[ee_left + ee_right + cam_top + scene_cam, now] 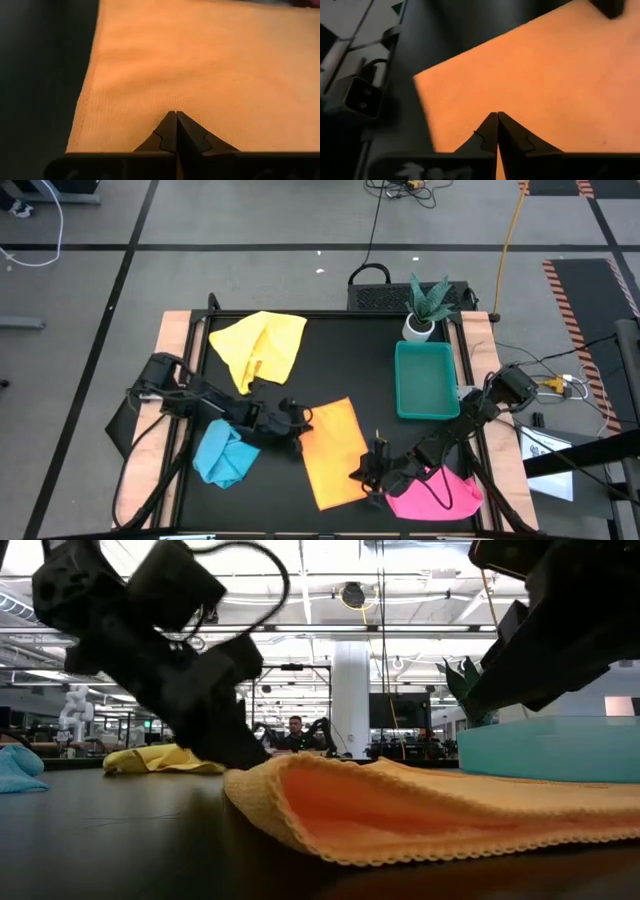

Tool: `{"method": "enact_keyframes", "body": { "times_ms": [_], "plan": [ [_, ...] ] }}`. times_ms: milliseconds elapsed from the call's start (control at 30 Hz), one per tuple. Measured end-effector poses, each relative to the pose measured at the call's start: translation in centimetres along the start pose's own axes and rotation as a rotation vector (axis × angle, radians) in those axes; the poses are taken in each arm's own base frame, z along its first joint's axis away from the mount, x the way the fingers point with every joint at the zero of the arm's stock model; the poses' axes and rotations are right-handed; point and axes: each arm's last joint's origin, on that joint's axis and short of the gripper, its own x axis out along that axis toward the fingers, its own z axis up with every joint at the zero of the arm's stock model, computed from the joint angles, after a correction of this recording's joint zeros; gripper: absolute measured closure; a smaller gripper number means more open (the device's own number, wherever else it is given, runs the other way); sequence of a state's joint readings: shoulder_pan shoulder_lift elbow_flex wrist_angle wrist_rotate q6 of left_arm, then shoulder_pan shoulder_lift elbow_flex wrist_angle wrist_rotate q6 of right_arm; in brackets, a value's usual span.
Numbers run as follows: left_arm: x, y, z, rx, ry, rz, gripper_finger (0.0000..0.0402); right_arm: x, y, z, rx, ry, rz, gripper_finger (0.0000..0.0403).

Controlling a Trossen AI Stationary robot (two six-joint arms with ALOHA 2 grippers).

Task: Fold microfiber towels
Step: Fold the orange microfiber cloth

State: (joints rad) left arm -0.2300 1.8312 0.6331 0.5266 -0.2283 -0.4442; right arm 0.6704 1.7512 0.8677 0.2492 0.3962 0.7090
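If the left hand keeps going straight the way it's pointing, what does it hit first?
Most likely the flat orange-yellow towel. The left hand, shut, sits at that towel's left edge pointing across it; its wrist view shows only that cloth ahead. Whether it touches already is unclear.

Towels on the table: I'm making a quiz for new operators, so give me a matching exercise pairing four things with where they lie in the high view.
Things:
1. light blue towel
2. pink towel
3. crumpled yellow towel
4. green tray

Places:
A. far left of the table
B. near right corner
C. near left, beside the left arm
D. far right, next to the potted plant

Pairs: 1-C, 2-B, 3-A, 4-D
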Motion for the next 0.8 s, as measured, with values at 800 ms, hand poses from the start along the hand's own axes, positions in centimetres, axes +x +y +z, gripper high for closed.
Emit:
{"method": "enact_keyframes", "body": {
  "times_ms": [800],
  "plan": [
    [-2.6, -3.6, 0.1, 0.299, 0.022, -0.270, 0.0398, 0.5, -1.0, 0.9, -0.098, -0.082, -0.098, 0.0403]
  ]
}}
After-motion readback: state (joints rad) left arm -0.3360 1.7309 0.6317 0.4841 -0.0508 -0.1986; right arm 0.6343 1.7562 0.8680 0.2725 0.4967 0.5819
